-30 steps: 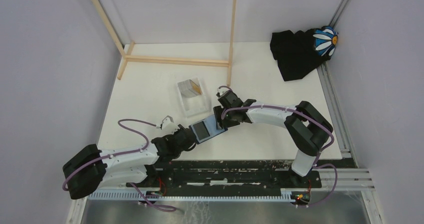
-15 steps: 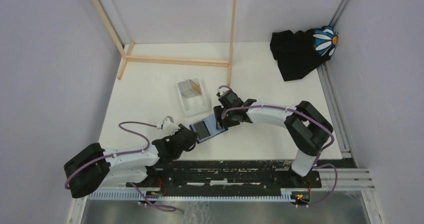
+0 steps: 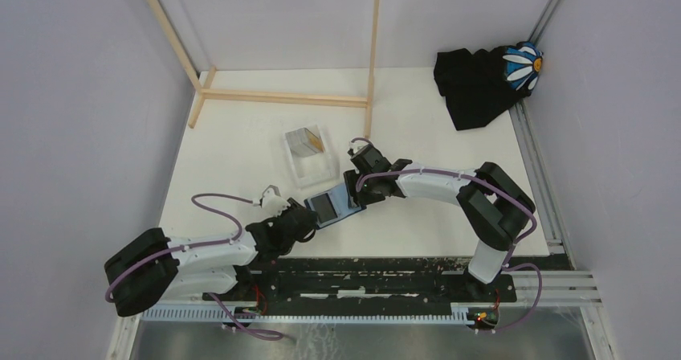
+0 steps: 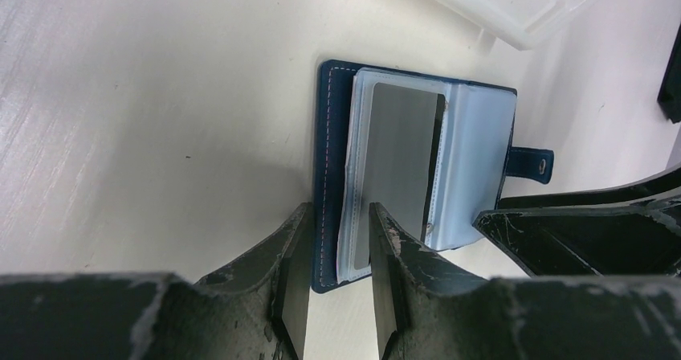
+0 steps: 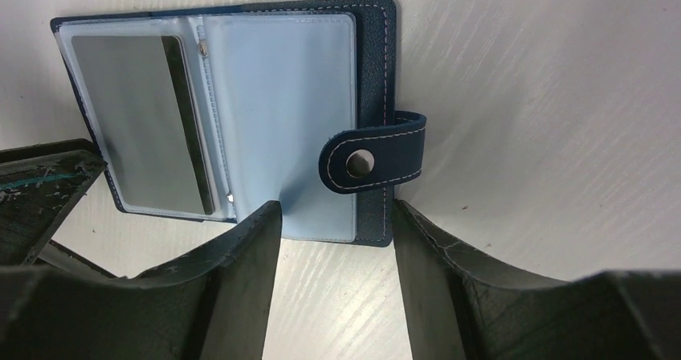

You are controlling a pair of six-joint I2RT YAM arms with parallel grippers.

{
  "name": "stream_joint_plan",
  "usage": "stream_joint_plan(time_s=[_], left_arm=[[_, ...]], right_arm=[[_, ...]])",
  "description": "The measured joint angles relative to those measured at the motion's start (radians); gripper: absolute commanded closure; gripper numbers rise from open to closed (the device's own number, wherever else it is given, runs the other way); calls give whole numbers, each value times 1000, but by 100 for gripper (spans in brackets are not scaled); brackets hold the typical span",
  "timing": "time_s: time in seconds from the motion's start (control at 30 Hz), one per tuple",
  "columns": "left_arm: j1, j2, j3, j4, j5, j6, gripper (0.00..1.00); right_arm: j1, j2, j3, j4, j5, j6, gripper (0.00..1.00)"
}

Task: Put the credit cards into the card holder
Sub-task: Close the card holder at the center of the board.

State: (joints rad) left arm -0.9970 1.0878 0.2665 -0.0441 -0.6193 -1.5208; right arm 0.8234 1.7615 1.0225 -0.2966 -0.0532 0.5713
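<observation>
A small navy-blue folding card holder (image 3: 332,208) lay open on the white table (image 3: 241,159), a silvery-grey card (image 4: 401,163) in its sleeve. The left tool (image 4: 337,239) straddled its edge; the right tool (image 5: 333,223) straddled the opposite edge, spread.

Clear plastic box (image 3: 311,156) sitting mid-table; wooden frame (image 3: 283,96) standing far left; black cloth (image 3: 474,83) lying far right.

Top view overhead, far; both wrist views close, facing down, sharing open card holder (image 4: 417,167).

White arms (image 3: 430,182), blk joints, purple cables.
</observation>
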Motion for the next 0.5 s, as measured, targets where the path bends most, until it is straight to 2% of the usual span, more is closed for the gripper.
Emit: stream_joint_plan(time_s=[0.5], left_arm=[[0, -20, 56, -64, -19, 23, 63]], right_arm=[[-6, -4, -12, 5, 10, -3, 52]])
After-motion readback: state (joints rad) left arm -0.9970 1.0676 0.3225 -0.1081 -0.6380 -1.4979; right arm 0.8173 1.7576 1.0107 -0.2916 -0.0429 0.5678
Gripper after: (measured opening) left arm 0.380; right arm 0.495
